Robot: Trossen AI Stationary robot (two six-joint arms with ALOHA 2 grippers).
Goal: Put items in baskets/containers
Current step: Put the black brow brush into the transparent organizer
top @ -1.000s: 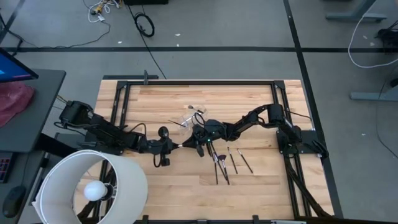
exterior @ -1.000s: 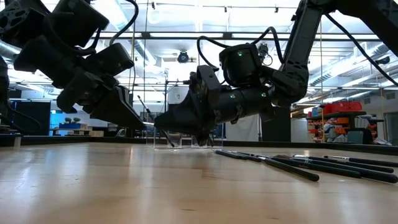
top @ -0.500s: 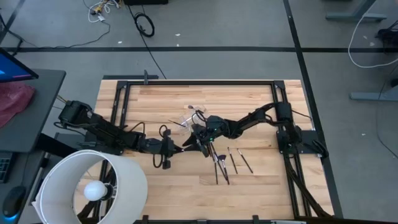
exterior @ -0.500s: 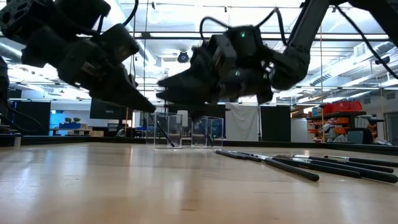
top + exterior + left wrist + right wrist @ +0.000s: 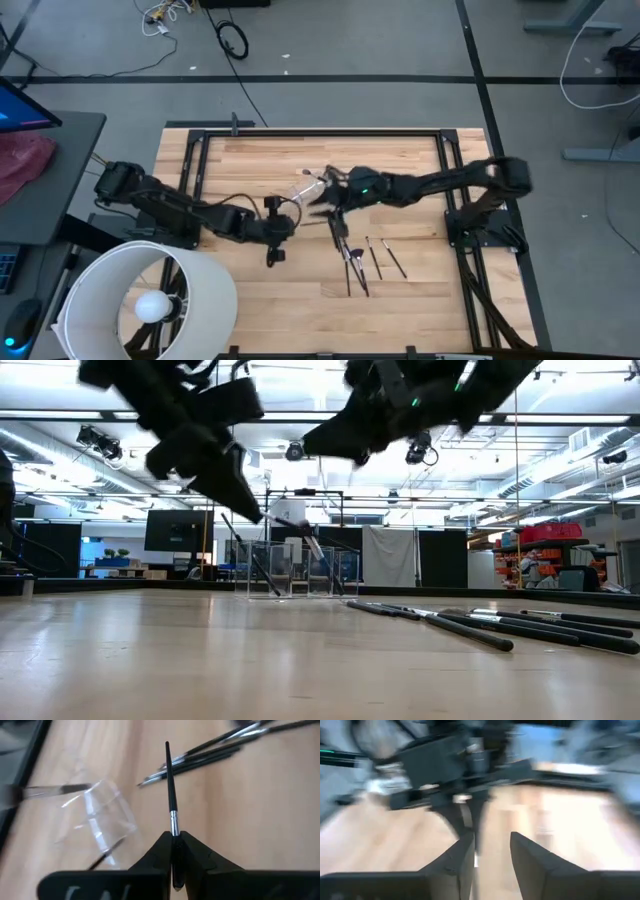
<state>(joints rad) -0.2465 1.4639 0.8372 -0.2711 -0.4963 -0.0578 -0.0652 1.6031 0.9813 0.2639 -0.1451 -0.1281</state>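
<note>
My left gripper [image 5: 288, 222] [image 5: 172, 840] hangs above the table's middle, shut on a slim dark makeup brush [image 5: 170, 785] with a silver ferrule. The clear plastic cup [image 5: 290, 568] [image 5: 100, 815] stands on the table just beyond it, with a brush or two leaning inside. My right gripper [image 5: 318, 197] [image 5: 492, 855] is raised high near the cup. It faces the left gripper, open, and I see nothing held between its fingers. Several more brushes [image 5: 360, 260] [image 5: 480, 625] lie flat on the wood to the right. My left gripper pinches the brush between its two fingers at the ferrule end [image 5: 173, 827]. The long dark handle [image 5: 168, 765] sticks straight out ahead of the fingertips, along the fingers' line. The fingers slant down toward the table. The brush is lifted clear of the wood.
A big white lampshade with a bulb [image 5: 150, 300] stands at the near left corner. A black frame [image 5: 200, 135] runs round the tabletop. Bare wood lies along the near edge and at the far right.
Both grippers have risen from low beside the cup. The right one has climbed far higher, rolling as it went and drawing toward the far edge. The left one has come up with the brush, which now hangs clear of the table.
</note>
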